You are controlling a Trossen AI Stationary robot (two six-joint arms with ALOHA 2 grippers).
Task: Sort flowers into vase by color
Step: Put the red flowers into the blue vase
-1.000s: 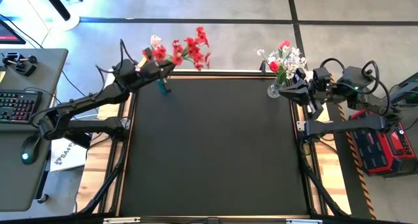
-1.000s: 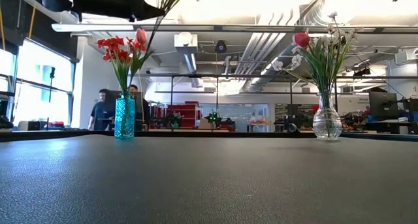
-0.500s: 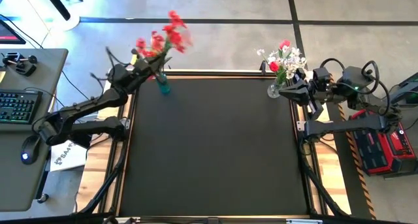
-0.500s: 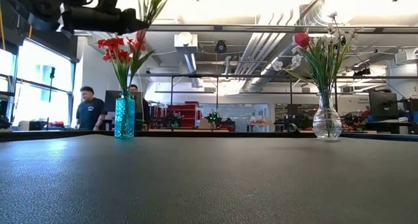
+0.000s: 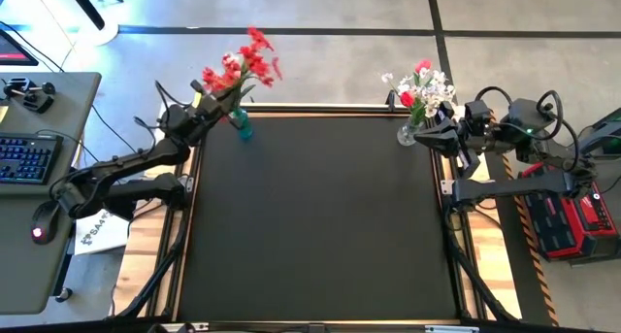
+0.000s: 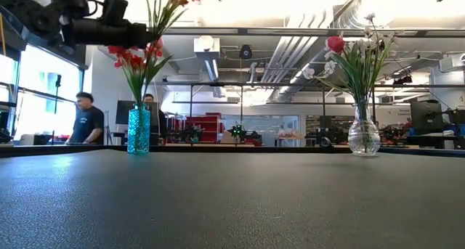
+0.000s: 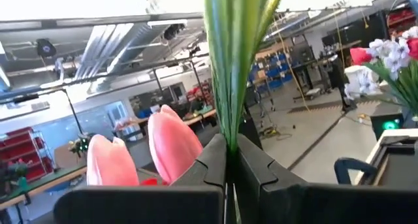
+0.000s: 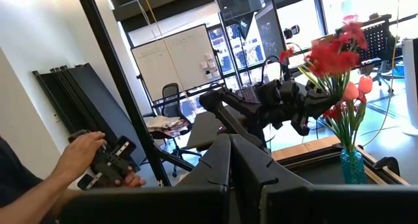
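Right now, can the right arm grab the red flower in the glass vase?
Probably yes: the right gripper waits shut beside the glass vase, nothing between them. It would have to open and rise to the red flower.

the left arm is reaching in from the counter's left side, angling toward the far left corner, with its wrist raised above the counter. the left gripper [image 5: 225, 98] is sitting high at that corner, its two dark fingers [image 7: 215, 162] pressing together on a bunch of green stems [image 7: 230, 61] that is standing up between them. the right arm is folding back at the far right edge of the counter, pointing its wrist leftward. the right gripper [image 5: 419, 131] is hanging just beside that far right corner, its fingers [image 8: 219, 162] meeting flat against each other and gripping nothing.
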